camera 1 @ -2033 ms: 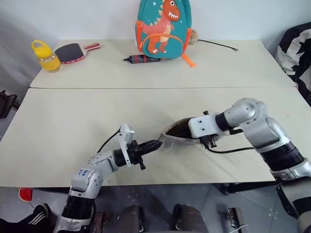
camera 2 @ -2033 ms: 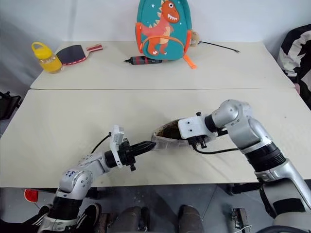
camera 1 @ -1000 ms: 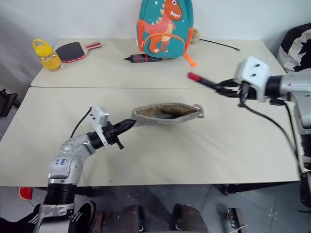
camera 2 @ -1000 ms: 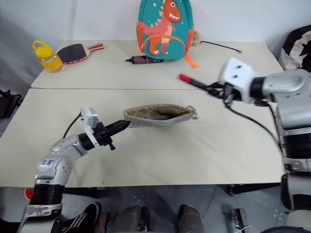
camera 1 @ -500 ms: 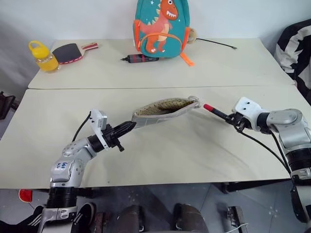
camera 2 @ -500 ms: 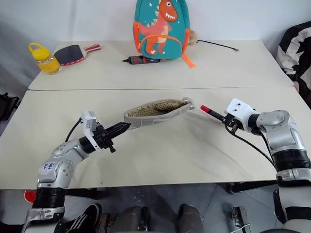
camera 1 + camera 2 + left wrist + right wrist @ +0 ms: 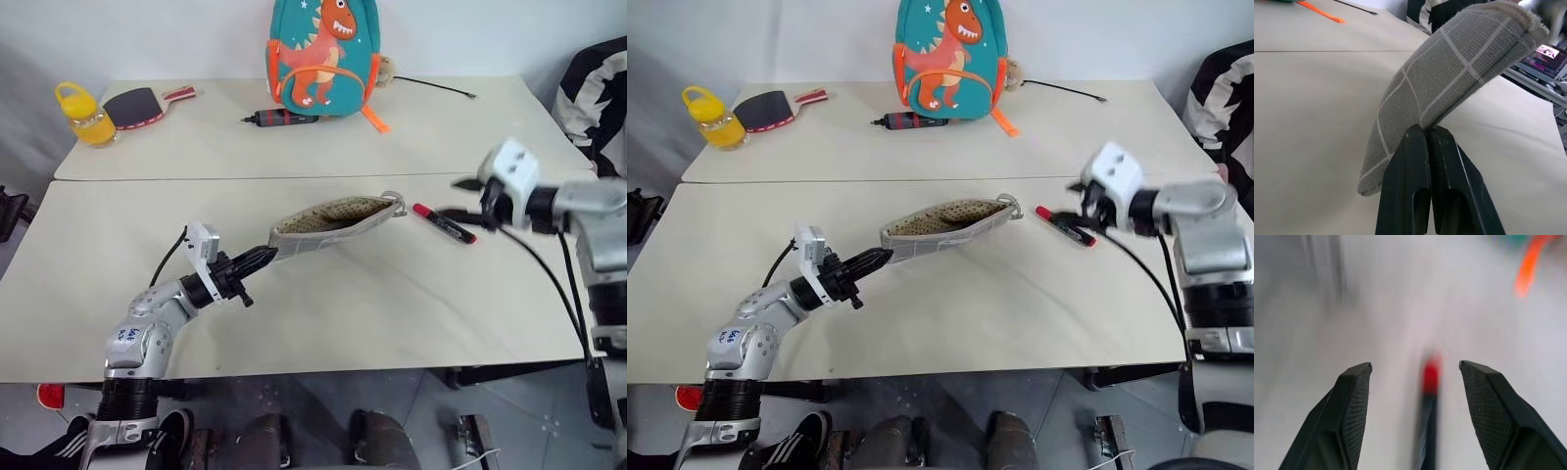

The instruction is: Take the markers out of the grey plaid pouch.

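Item 1, the grey plaid pouch (image 7: 333, 222): we found it held off the front desk (image 7: 323, 313), pinched at its near end by our left tool (image 7: 263, 259). Its two black fingers (image 7: 1422, 196) were pressed together on the fabric. The pouch ran up and away toward our right, mouth open and facing up, speckled beige lining showing, zip ring (image 7: 395, 203) at the far end.

Item 2, the red marker (image 7: 444, 223): red cap, black body, lying flat on the front desk just beside the pouch's zip end and apart from it. We could not tell whether any other marker was in the pouch.

Item 3, our right tool (image 7: 1080, 213): it hung above the marker's dark end with its fingers (image 7: 1354, 401) spread and nothing between them; the marker lay below the gap, untouched.

Item 4, back desk (image 7: 470, 137), butted against the front one. On it we recorded:
- a teal dinosaur backpack (image 7: 323, 54), upright against the wall, an orange strap (image 7: 377, 119) trailing onto the top;
- a dark red-and-black tool with a thin metal tip (image 7: 279, 118), lying just in front of the backpack;
- a thin black cable (image 7: 436, 88) on the backpack's right;
- a yellow bottle (image 7: 80, 113) at the far left corner;
- a table-tennis bat (image 7: 142, 105) beside the bottle, black face up, red handle pointing toward the backpack.
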### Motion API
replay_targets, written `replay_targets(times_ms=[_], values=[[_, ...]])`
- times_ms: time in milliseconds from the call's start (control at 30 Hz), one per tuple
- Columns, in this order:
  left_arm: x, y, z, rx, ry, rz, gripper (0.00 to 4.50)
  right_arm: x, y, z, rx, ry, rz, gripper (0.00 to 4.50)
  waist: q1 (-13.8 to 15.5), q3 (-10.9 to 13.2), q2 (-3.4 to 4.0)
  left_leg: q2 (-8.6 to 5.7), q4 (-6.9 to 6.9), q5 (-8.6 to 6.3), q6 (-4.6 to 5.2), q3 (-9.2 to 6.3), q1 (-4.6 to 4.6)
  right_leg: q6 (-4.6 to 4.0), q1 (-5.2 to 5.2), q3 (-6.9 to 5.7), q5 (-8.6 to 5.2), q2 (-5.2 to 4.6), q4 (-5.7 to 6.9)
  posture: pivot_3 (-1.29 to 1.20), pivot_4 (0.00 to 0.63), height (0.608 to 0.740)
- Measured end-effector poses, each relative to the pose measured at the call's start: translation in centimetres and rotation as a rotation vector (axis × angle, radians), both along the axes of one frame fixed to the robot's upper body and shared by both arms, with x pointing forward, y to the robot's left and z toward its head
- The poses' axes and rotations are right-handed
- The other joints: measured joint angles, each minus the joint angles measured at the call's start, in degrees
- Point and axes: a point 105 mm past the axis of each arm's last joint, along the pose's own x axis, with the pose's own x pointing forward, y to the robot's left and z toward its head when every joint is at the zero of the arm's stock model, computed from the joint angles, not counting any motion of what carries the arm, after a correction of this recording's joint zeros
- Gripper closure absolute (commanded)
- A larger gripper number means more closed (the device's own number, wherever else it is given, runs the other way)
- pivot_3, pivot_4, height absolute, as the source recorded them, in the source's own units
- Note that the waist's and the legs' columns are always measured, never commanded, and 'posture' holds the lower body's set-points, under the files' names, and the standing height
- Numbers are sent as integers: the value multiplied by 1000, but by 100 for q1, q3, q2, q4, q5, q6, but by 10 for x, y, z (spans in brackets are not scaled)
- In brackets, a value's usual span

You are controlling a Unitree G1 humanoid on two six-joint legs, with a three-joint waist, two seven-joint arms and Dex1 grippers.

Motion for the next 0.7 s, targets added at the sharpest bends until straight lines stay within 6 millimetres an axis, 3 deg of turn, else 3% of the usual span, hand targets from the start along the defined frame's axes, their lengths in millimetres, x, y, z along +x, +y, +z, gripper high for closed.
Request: replay_targets(times_ms=[100,233,367,500,700], values=[[0,-3,-2,-13,20,-5,4500,-14,28,23,22,-59,116,3178,28,0,0,-3,-1,-2,-1,-9,-3,0,0,-1,0,-1,1,0,150,740],[-1,-7,-4,-37,57,-19,4500,-37,72,22,-6,-59,310,4487,30,0,0,-7,0,-3,0,-19,-10,3,0,2,1,-1,1,0,150,740],[-4,-15,-1,-58,73,-46,4500,-43,101,-7,-182,-62,403,4487,24,0,-1,-8,3,-3,0,-18,-10,3,0,2,1,0,5,0,150,740],[-10,-24,1,-71,107,-100,4500,-32,103,-43,-342,-50,408,4487,18,1,-2,-9,4,-2,0,-14,-10,3,-2,6,1,0,5,0,150,740],[-23,-38,6,-72,140,-203,4500,-26,94,-49,-453,-75,413,4487,6,1,-2,-6,4,-2,0,-13,-7,3,-2,7,1,3,5,0,150,740]])
